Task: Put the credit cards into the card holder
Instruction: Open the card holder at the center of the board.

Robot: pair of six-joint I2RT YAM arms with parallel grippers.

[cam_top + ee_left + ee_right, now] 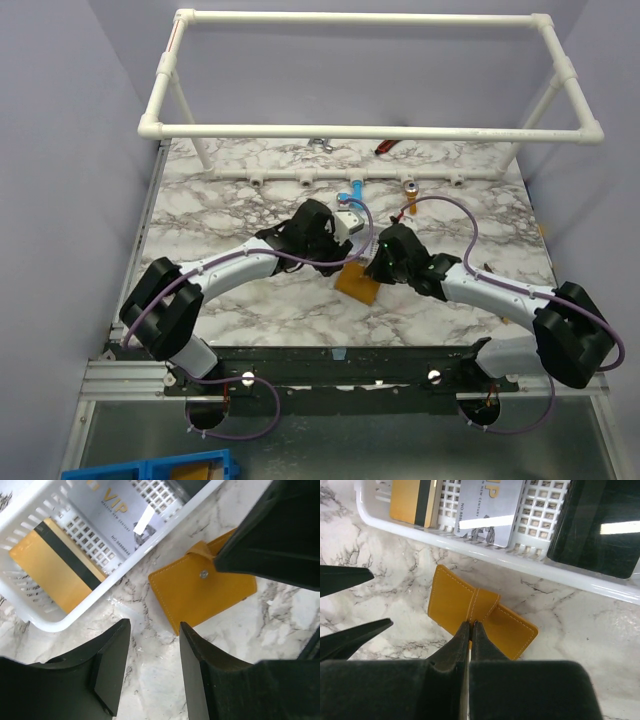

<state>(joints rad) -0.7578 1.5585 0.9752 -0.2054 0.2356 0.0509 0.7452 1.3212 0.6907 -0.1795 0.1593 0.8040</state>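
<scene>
My right claw [470, 626] pinches the flat orange leather card holder [452, 597], left claw [152, 630] spread; the rectangular credit cards [490, 510] at 12 o'clock await insertion.

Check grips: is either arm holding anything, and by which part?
Right gripper appears to pinch the card holder by its snap strap. Left gripper is open, holding nothing.

Read the silver card [120, 510] in the left wrist view. Large gold letters "VIP" stand on its face, and the small line beneath them ends in "NEW CENTURY". Near one edge you find a serial beginning "NO", followed by digits that are mostly 8s and too small to confirm. In the right wrist view the card shows "IP", "NEW CENTURY" and "NO" followed by digits.
</scene>
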